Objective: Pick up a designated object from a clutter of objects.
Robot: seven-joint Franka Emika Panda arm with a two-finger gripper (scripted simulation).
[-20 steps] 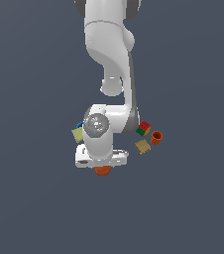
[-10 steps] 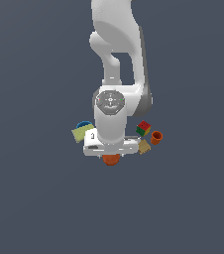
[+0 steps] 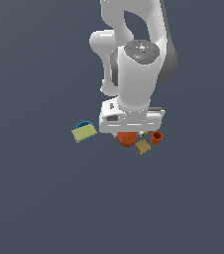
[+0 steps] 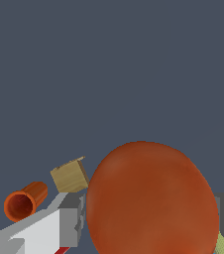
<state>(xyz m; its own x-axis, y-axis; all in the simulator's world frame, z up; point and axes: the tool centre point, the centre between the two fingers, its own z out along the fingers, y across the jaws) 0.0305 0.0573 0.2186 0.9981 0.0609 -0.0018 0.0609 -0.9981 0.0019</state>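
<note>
The designated object, a smooth orange-red ball [image 4: 151, 201], fills the space between my two fingers [image 4: 72, 218] in the wrist view. My gripper [image 3: 128, 134] is shut on it. In the exterior view the ball [image 3: 127, 138] shows just under the white hand, beside the clutter of objects. That clutter holds an orange cup [image 3: 156, 137], a tan flat block [image 3: 142, 146] and a yellow-green sponge [image 3: 84, 133] lying over a blue bowl [image 3: 85, 124]. The cup [image 4: 25, 201] and the tan block [image 4: 70, 176] also appear in the wrist view beyond one finger. The arm hides the multicoloured cube.
The white arm [image 3: 136, 69] rises above the clutter and covers part of it in the exterior view. The ground is a plain dark grey surface [image 3: 44, 198] with no visible edges.
The hand with the ball has moved up and towards the exterior view's right. It now sits next to the cup and tan block. The sponge and bowl stay put.
</note>
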